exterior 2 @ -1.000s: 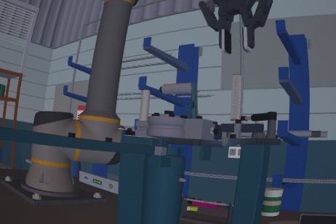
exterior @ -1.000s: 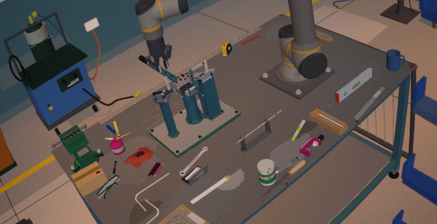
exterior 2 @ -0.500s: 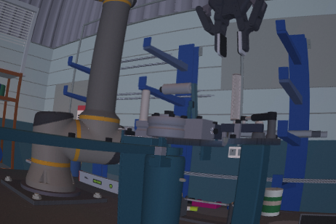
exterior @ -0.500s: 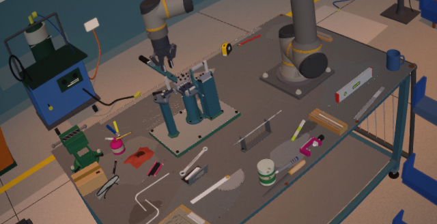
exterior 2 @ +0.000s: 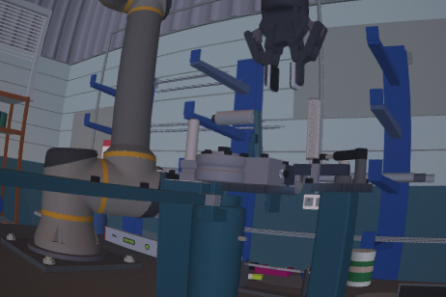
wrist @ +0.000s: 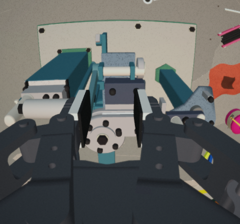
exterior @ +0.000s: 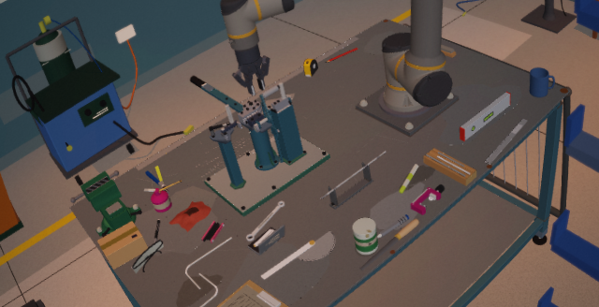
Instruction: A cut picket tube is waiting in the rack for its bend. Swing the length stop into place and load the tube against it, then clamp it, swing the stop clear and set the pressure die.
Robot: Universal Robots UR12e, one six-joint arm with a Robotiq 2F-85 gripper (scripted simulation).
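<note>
My gripper hangs above the bender fixture, straight over its round bend die. It is open and holds nothing. The picket tube lies in its small rack on the table, right of the fixture. A long teal lever with a black grip sticks out from the fixture's top to the left. A pale upright handle stands off to the side of my fingers. A white cylinder lies across the fixture beyond the die.
A green-striped can stands near the table's front edge. A spanner, a bent white tube, a red rag and a pink pot lie in front of the fixture. The arm's base stands to the right.
</note>
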